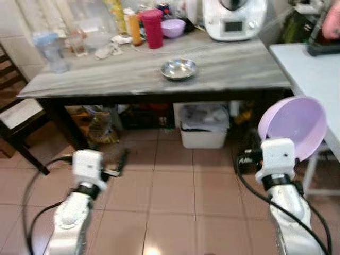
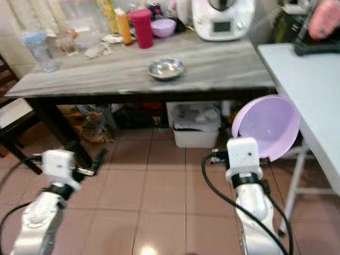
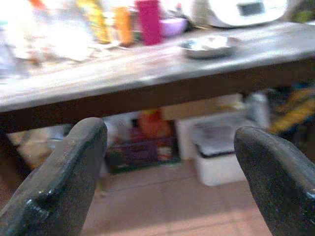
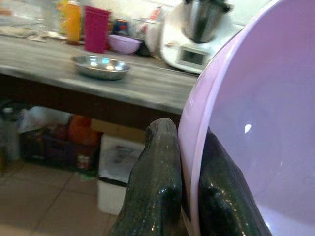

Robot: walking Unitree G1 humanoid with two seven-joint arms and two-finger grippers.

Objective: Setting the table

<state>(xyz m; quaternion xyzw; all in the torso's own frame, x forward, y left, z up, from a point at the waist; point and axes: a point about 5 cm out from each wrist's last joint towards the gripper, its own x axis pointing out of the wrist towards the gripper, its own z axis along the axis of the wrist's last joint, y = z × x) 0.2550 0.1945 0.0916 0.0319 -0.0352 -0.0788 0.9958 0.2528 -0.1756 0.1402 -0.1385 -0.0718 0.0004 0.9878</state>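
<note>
My right gripper (image 4: pixel 189 164) is shut on the rim of a large lilac plastic bowl (image 1: pixel 293 126), which it holds tilted on edge above the tiled floor, higher than the table tops, in front of the edge of a white table (image 1: pixel 313 74). A small steel bowl (image 1: pixel 179 68) sits near the front of the grey wooden table (image 1: pixel 106 79) ahead. My left gripper (image 3: pixel 167 167) is open with nothing between its fingers (image 3: pixel 64 187); it is on the left, a little higher than the table top and pointing level ahead.
At the back of the grey table stand a red cup (image 1: pixel 152 28), a small purple bowl (image 1: pixel 173 27), an orange bottle (image 1: pixel 133 27), a blue-lidded jar (image 1: pixel 51 50) and a white kitchen appliance (image 1: pixel 234 18). A white bin (image 1: pixel 204 130) sits underneath. A dark chair (image 1: pixel 16 117) stands left.
</note>
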